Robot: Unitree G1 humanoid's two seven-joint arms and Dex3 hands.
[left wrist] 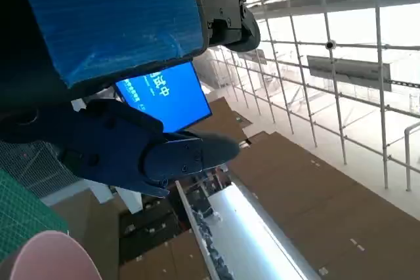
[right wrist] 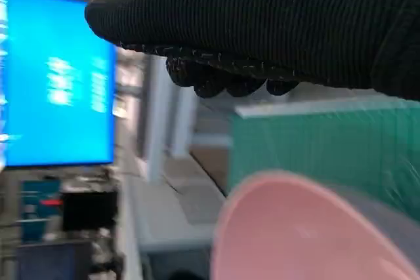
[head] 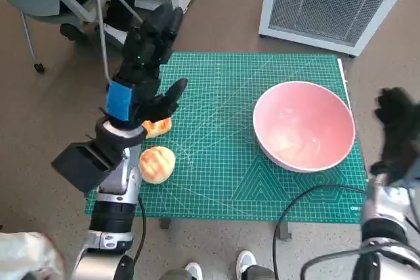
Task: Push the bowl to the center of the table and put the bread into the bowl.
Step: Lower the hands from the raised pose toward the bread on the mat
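A bread roll (head: 157,164) lies just below the raised left hand (head: 146,73), fingers spread and holding nothing. The pink bowl (head: 304,125) sits beside the right hand (head: 397,137) (empty, fingers loosely apart), probably poised to push it toward the desk's (head: 216,162) center.

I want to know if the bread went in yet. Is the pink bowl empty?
Empty. The head view shows only bare pink inside the bowl, and both bread pieces lie on the green mat near the left hand.
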